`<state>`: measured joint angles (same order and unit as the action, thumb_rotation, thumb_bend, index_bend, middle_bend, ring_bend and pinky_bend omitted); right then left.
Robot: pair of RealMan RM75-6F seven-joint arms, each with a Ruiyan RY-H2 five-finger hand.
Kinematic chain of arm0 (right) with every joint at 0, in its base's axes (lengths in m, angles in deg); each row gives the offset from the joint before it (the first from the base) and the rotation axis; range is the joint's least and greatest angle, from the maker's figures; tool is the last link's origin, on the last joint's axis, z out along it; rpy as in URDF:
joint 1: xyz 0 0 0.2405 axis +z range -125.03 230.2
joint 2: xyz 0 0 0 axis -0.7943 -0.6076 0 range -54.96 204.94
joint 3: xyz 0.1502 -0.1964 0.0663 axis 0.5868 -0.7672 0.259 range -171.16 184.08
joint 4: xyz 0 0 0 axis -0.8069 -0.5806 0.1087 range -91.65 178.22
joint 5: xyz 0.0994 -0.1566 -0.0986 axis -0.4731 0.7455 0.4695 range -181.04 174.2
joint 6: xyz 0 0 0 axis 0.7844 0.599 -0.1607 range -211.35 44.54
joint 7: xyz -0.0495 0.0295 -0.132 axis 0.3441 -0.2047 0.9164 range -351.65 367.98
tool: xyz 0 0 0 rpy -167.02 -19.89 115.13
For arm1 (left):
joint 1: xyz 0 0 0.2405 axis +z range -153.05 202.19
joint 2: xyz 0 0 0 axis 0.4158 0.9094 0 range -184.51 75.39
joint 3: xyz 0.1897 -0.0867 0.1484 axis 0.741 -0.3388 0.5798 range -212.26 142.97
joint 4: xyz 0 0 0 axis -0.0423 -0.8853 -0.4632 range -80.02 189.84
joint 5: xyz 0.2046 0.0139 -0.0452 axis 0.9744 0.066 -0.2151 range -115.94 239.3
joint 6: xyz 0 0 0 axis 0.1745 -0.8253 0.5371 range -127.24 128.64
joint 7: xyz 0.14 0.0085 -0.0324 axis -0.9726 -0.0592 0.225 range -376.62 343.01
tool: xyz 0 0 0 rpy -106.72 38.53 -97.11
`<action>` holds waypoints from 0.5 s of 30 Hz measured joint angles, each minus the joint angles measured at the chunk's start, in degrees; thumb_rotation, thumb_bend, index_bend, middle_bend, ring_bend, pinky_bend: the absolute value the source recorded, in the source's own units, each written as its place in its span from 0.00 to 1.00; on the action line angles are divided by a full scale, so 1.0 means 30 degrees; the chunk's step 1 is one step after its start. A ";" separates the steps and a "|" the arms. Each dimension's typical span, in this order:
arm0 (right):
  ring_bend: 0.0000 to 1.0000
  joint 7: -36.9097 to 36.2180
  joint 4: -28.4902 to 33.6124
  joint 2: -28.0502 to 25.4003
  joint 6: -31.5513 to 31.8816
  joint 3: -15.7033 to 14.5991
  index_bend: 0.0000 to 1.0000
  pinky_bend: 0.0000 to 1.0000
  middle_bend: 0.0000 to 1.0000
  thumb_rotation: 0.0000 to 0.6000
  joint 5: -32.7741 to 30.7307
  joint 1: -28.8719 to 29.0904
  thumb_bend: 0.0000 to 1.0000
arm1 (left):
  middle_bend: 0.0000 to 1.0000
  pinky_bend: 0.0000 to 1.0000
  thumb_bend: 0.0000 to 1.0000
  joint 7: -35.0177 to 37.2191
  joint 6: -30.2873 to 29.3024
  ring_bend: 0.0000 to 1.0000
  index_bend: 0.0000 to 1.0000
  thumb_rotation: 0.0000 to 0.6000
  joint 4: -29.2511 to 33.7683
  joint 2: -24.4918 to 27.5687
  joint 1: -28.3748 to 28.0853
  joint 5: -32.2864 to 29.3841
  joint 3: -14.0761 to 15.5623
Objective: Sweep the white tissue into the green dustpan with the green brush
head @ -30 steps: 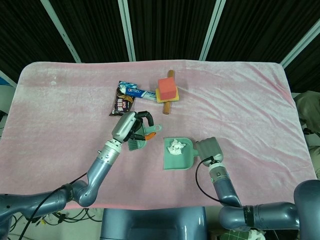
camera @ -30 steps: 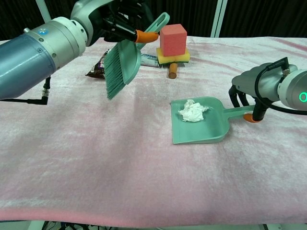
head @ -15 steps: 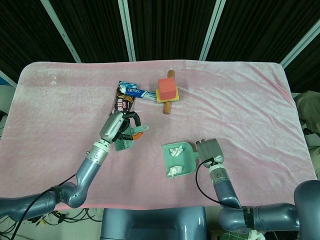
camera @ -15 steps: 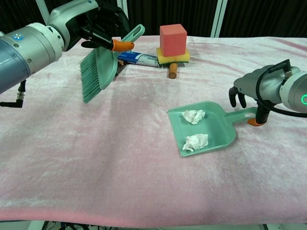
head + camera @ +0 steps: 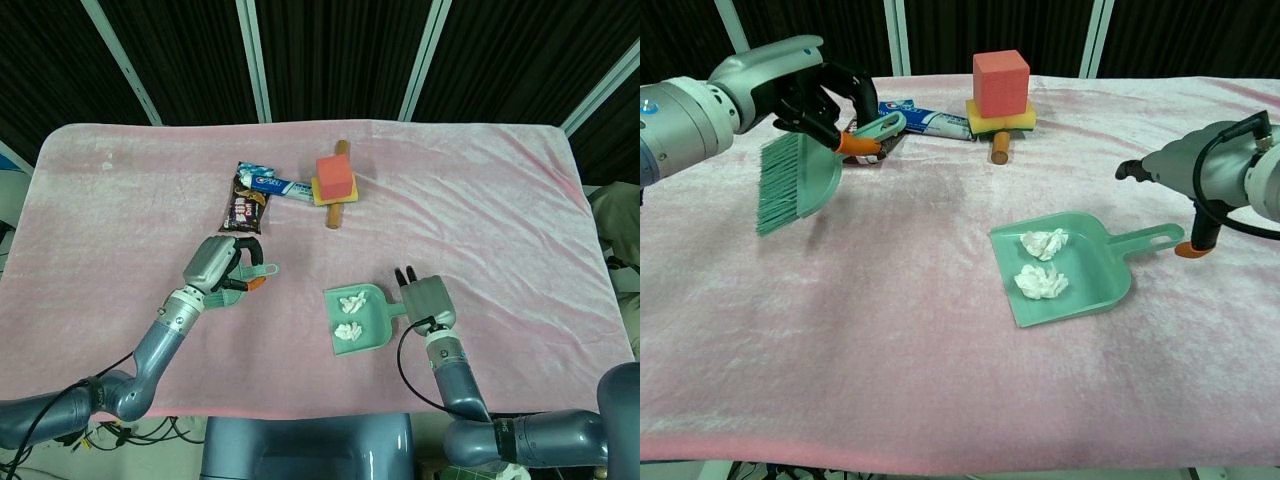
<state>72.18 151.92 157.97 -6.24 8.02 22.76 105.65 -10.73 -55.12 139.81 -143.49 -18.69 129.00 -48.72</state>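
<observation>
The green dustpan (image 5: 1095,262) lies flat on the pink cloth right of centre, also seen from the head view as dustpan (image 5: 372,333). Two crumpled white tissue wads (image 5: 1044,242) (image 5: 1040,282) sit inside it; the tissue (image 5: 350,304) shows in the head view too. My left hand (image 5: 812,98) (image 5: 218,264) grips the green brush (image 5: 798,178) by its handle, bristles hanging down above the cloth, well left of the pan. My right hand (image 5: 1185,165) (image 5: 428,297) hovers just behind the pan's handle (image 5: 1150,238), fingers spread and off it.
At the back stand a red cube (image 5: 1000,82) on a yellow sponge (image 5: 1002,120) over a wooden stick (image 5: 1000,148), with a toothpaste box (image 5: 930,117) and a dark snack packet (image 5: 241,207) to their left. The cloth's front edge runs well in front of the pan.
My left hand carried the brush leftward, away from the pan. The pan turned slightly and the tissue now lies as two wads. My right hand came off the handle and its fingers spread.
</observation>
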 measured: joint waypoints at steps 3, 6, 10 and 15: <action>0.73 -0.0096 0.0168 -0.0255 0.0113 -0.0029 0.03 0.76 0.10 1.00 0.0108 -0.0144 0.20 | 0.63 1.00 0.32 -0.1383 0.0655 0.86 0.61 1.00 0.0314 0.0478 -0.0065 -0.0794 0.0325; 0.73 -0.0284 0.0390 -0.0615 0.0196 -0.0004 0.03 0.76 0.10 1.00 0.0311 -0.0288 0.20 | 0.63 1.00 0.32 -0.2841 0.1393 0.86 0.61 1.00 0.0632 0.0935 -0.0244 -0.1792 0.0648; 0.73 -0.0471 0.0648 -0.1134 0.0219 0.0079 0.03 0.76 0.10 1.00 0.0527 -0.0428 0.20 | 0.62 1.00 0.32 -0.4689 0.2337 0.86 0.60 1.00 0.0851 0.1382 -0.0691 -0.2787 0.1107; 0.73 -0.0597 0.0819 -0.1531 0.0137 0.0229 0.03 0.76 0.10 1.00 0.0626 -0.0517 0.20 | 0.56 1.00 0.25 -0.6067 0.3401 0.85 0.56 1.00 0.0823 0.1568 -0.1358 -0.3828 0.1613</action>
<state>70.39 154.37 153.37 -5.83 8.70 24.64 104.10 -28.93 -44.92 142.28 -138.79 -22.76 117.51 -43.88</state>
